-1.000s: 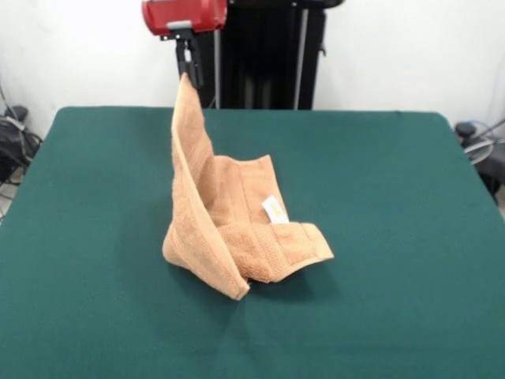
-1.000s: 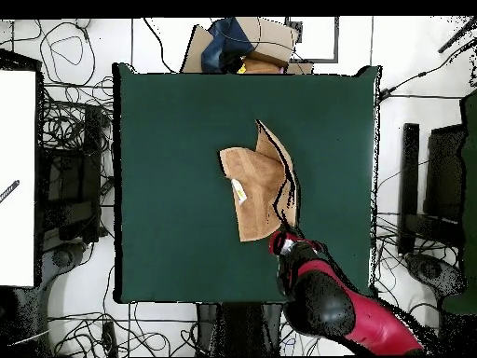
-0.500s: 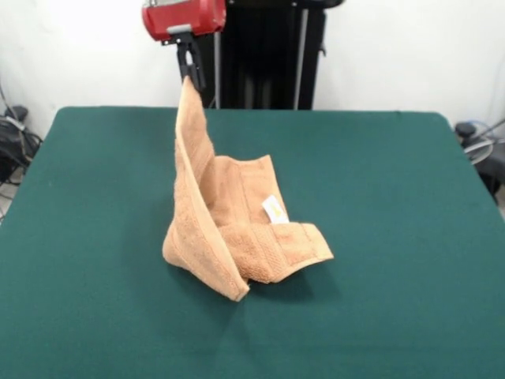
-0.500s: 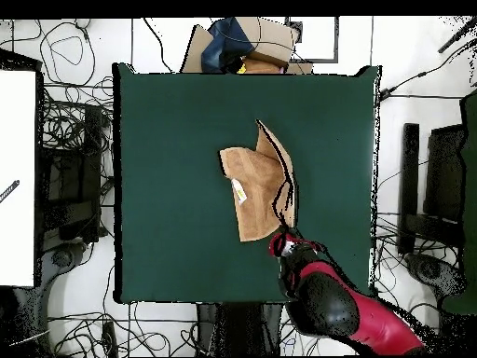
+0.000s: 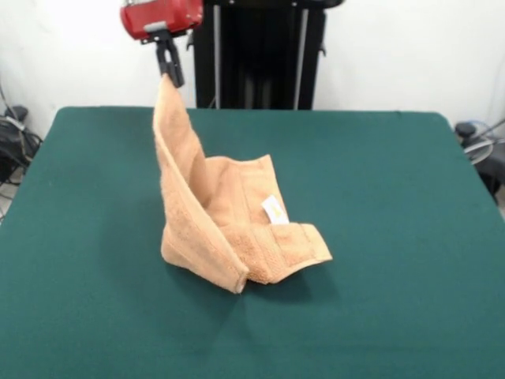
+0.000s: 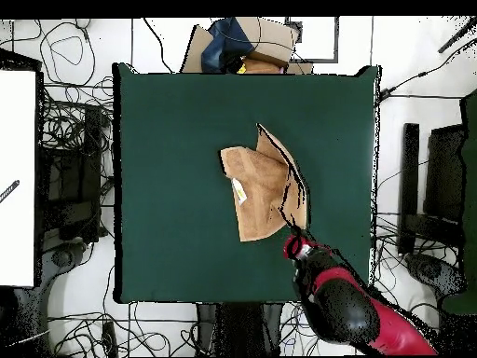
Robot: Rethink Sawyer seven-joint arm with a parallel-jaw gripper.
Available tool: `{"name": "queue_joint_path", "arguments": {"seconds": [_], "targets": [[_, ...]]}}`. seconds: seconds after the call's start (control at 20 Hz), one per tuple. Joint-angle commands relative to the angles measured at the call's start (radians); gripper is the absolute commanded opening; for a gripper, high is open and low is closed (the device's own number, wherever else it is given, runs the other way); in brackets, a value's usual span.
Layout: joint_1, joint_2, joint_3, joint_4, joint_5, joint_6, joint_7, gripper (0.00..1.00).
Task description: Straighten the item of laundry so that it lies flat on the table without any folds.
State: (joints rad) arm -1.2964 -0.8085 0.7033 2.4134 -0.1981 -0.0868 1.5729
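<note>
1. White wall behind, dark green desk [image 5: 379, 237] filling most of the front view.
2. Orange-tan towel [image 5: 229, 229] a little to nine o'clock of the desk's middle in the front view, one corner lifted high, the rest heaped on the felt.
3. Hand [image 5: 170, 73] clamped on the towel's raised corner, well above the desk's far edge, black fingers pinched together on the cloth.
4. From the hand, a taut sheet of terry sloping down towards six o'clock to a folded point on the desk.
5. Behind that sheet, a lower layer lying back, with a flap folded over towards three o'clock.
6. White label [image 5: 274, 210] with a yellow mark, plain in the front view on the lower layer; in the overhead view only a small pale fleck at the towel's nine o'clock edge.
7. Overhead view only: whole desk outline, cables [image 6: 70, 130] on the floor at nine o'clock, a box and blue cloth [image 6: 238, 42] beyond the twelve o'clock edge.
8. Overhead view: towel [image 6: 256, 196] near the desk's middle, red and black arm [image 6: 354, 312] entering from five o'clock, hand [image 6: 298, 244] at the towel's five o'clock tip.
9. Height of the lifted corner unreadable from overhead; clear from the front.
10. Arm cut off at the top edge of the front view, only its red end [image 5: 160, 16] visible.
11. Underside of the heap hidden.
</note>
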Motion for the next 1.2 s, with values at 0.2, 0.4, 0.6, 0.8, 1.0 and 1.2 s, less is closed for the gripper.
{"name": "queue_joint_path", "arguments": {"seconds": [0.2,0.4,0.6,0.8,1.0,1.2], "targets": [[-0.164,0.153,0.112,-0.049,-0.096,0.209,-0.019,0.00],[-0.225,0.226,0.107,-0.110,-0.133,0.274,-0.067,0.00],[-0.284,0.295,0.105,-0.176,-0.177,0.343,-0.119,0.00],[-0.322,0.357,0.097,-0.225,-0.228,0.376,-0.141,0.00],[-0.348,0.393,0.108,-0.262,-0.256,0.416,-0.147,0.00],[-0.375,0.413,0.125,-0.292,-0.266,0.470,-0.160,0.00]]}}
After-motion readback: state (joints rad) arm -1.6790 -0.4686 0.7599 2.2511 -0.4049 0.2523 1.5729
